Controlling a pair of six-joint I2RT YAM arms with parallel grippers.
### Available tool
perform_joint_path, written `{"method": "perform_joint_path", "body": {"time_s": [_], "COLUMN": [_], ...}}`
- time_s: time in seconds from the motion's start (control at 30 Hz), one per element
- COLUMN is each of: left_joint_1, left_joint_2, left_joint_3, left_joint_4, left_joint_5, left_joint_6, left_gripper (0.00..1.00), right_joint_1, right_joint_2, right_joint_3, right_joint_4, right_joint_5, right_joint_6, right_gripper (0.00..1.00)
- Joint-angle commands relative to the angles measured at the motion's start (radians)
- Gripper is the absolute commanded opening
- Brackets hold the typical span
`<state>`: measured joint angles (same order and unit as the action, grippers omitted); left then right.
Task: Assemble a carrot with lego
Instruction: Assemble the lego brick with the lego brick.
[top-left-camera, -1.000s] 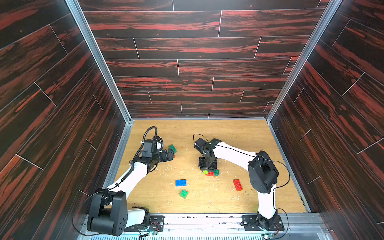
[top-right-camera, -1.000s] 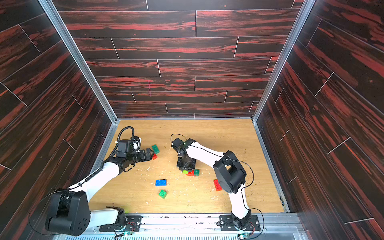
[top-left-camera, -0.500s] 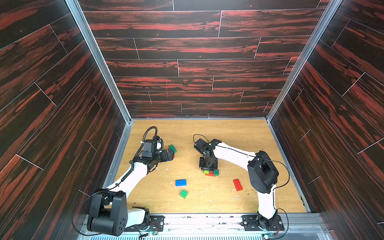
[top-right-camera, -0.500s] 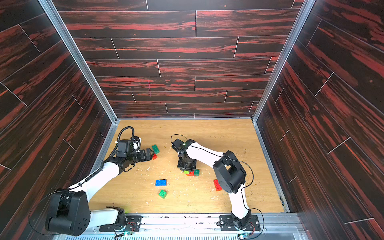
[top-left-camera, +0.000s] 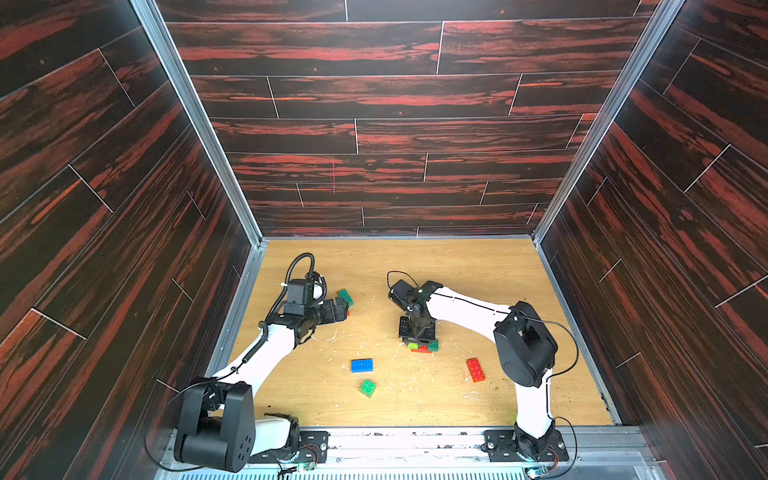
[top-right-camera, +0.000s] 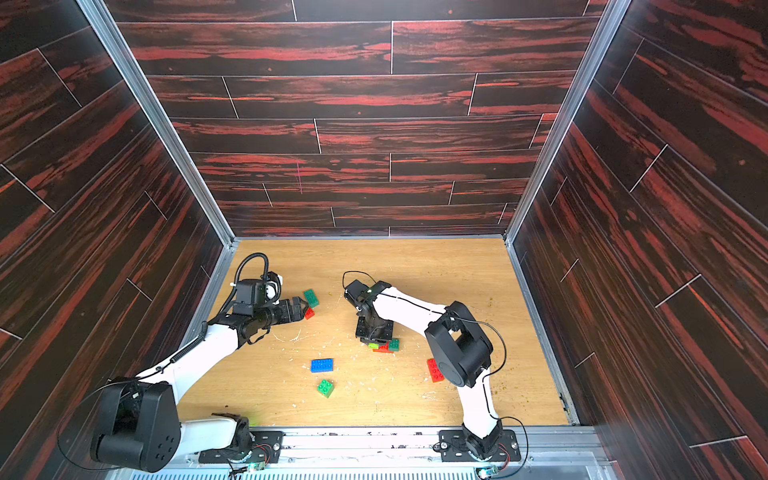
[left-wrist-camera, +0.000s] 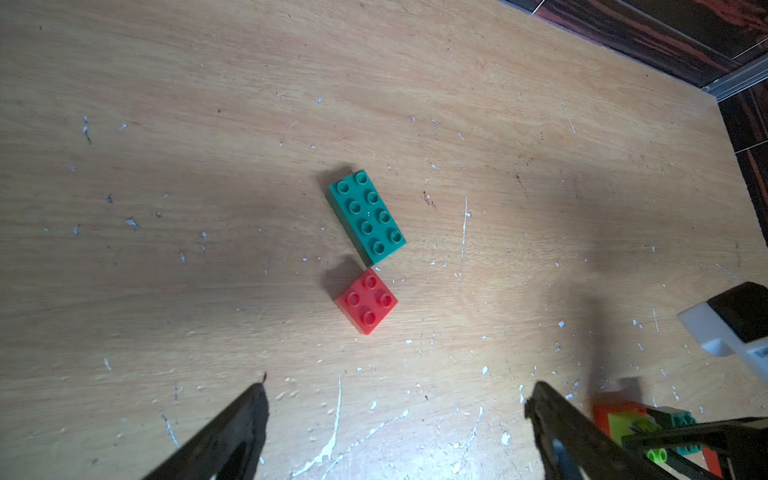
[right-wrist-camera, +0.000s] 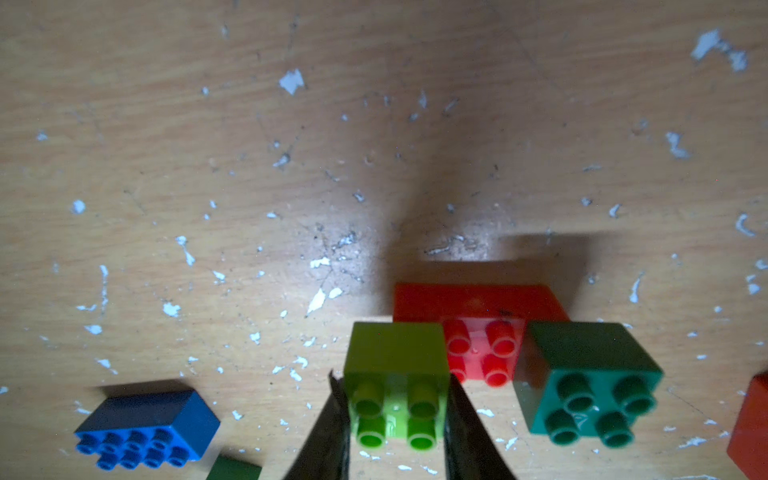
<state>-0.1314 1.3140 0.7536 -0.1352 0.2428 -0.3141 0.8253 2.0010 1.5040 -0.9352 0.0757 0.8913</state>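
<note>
The lime brick (right-wrist-camera: 397, 353) is being clamped on two sides by the right gripper (right-wrist-camera: 392, 376), with the jaws narrowed onto it. It is being pressed on one end of a long red brick (right-wrist-camera: 478, 305), and a dark green brick (right-wrist-camera: 590, 374) is sitting on the other end (four red studs are showing between them). This part-built carrot (top-left-camera: 422, 348) is lying mid-table. The left gripper (left-wrist-camera: 400, 380) is being held wide open with nothing in it, above the table (left-wrist-camera: 166, 166) near a teal brick (left-wrist-camera: 368, 216) and a small red brick (left-wrist-camera: 365, 301). A blue brick (top-left-camera: 361, 365), a small green brick (top-left-camera: 368, 387) and a loose red brick (top-left-camera: 475, 369) are lying apart.
</note>
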Motion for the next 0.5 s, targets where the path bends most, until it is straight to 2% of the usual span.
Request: {"method": "perform_joint_path", "body": {"time_s": [0.0, 0.23, 0.37, 0.47], "left_joint_1": [-0.004, -0.004, -0.003, -0.003], "left_joint_2": [0.001, -0.001, 0.001, -0.001], "left_joint_3": [0.000, -0.001, 0.000, -0.001], "left_joint_4": [-0.006, -0.007, -0.007, -0.007], "left_joint_5": [-0.012, -0.016, -0.017, -0.020], "left_joint_6": [0.009, 0.010, 0.011, 0.011], "left_gripper": [0.99, 0.99, 0.99, 0.99], "right_joint_1": [0.013, 0.029, 0.026, 0.022], "right_joint_2": [0.065, 0.065, 0.064, 0.064], "right_joint_3": [-0.025, -0.108, -0.158, -0.153], "right_joint_4": [0.005, 0.046, 0.099, 0.106], "right_joint_5": [0.025, 0.053, -0.040, -0.048], "right_joint_6": [-0.020, -0.050, -0.032, -0.032], "right_gripper": [0.17, 0.16, 0.16, 0.16]}}
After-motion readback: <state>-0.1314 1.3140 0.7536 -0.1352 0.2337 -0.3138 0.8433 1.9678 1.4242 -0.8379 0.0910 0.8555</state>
